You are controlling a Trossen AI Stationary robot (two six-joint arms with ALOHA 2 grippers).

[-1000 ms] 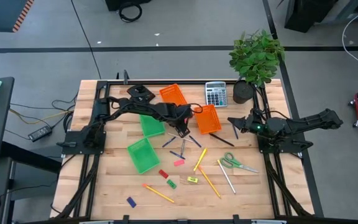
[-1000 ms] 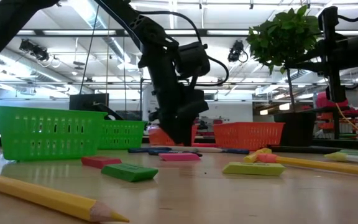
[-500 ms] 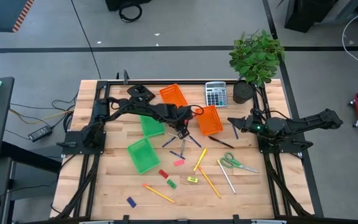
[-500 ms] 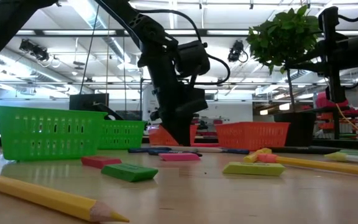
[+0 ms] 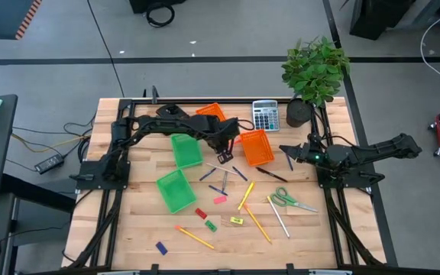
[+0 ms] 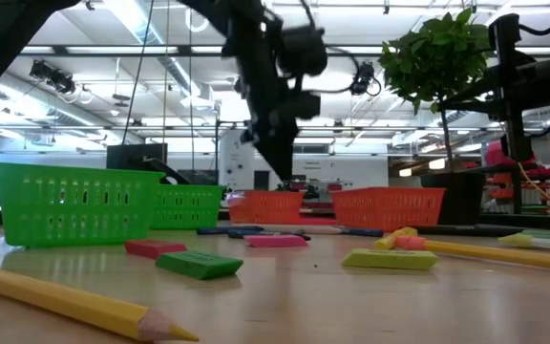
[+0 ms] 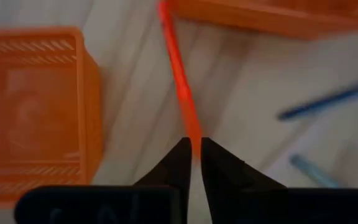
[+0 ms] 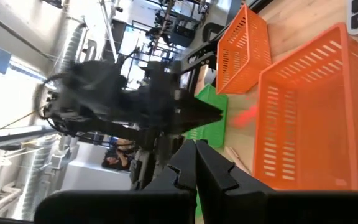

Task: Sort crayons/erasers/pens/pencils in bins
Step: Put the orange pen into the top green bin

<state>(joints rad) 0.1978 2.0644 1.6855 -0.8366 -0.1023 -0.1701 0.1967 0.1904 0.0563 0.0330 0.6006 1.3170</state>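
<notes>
My left gripper [image 5: 224,151] hangs above the table's middle, between the two orange bins [image 5: 212,116] [image 5: 256,147], shut on a red pen [image 7: 178,74]. Two green bins [image 5: 186,150] [image 5: 175,189] stand to its left. Blue pens [image 5: 208,174] [image 5: 239,173] and a dark pen [image 5: 272,173] lie on the wood below. Yellow pencils [image 5: 246,195] [image 5: 195,237] [image 5: 258,224] lie nearer the front edge. So do red [image 5: 200,213], green [image 5: 211,225] and pink [image 5: 220,199] erasers. My right gripper [image 5: 283,148] waits shut at the right. My left gripper pinches the red pen by one end [image 7: 193,134] between its two fingertips [image 7: 180,155]. The fingers come from above, pointing steeply down. The pen's remaining length sticks out past the tips, clear of the table, over the wood between the two orange bins.
A grey calculator [image 5: 265,115] and a potted plant [image 5: 315,72] stand at the far right corner. Green-handled scissors [image 5: 289,201] lie right of the pencils. A yellow eraser [image 5: 237,221] and a blue one [image 5: 160,247] lie near the front edge.
My left gripper has risen from the table top between the orange bins, mostly in the last half second. Its fingertips now hang well above the pens lying on the wood.
</notes>
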